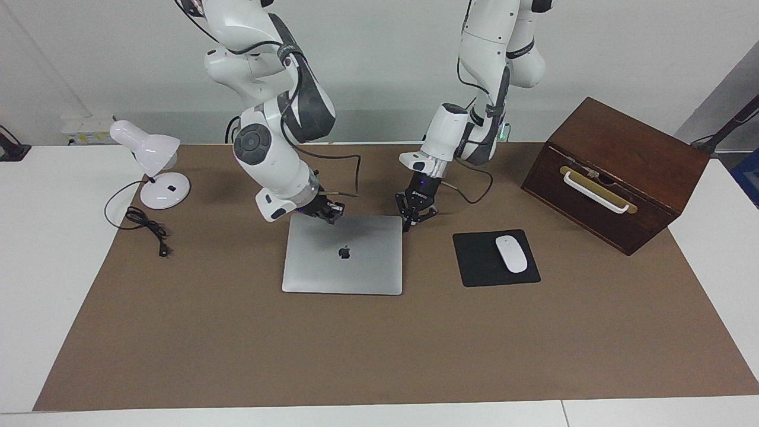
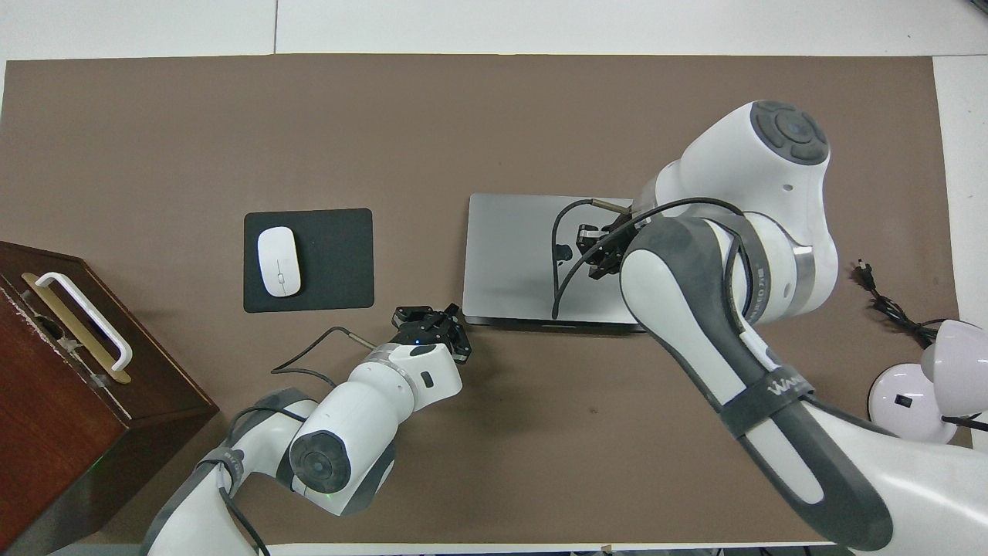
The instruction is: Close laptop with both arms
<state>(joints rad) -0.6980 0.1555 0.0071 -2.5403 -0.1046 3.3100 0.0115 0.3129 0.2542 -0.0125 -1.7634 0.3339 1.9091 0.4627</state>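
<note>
Laptop [image 1: 343, 254] lies shut and flat on the brown mat [image 1: 237, 356] in the facing view, the right gripper [image 1: 329, 212] above its robot-side edge and the left gripper [image 1: 416, 218] beside the corner nearest the mouse pad [image 1: 474, 264]. From overhead, the left gripper [image 2: 429, 324] hangs by that same laptop [image 2: 517, 262] corner with fingers spread and holding nothing, while the right gripper [image 2: 594, 249] sits over the lid; I cannot tell how its jaws stand.

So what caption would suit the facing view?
Closed laptop lies flat; right pincer and left pincer at its robot-side corners.

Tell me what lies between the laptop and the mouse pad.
Only bare brown mat lies between the laptop and the mouse pad, clearest in the overhead view.
</note>
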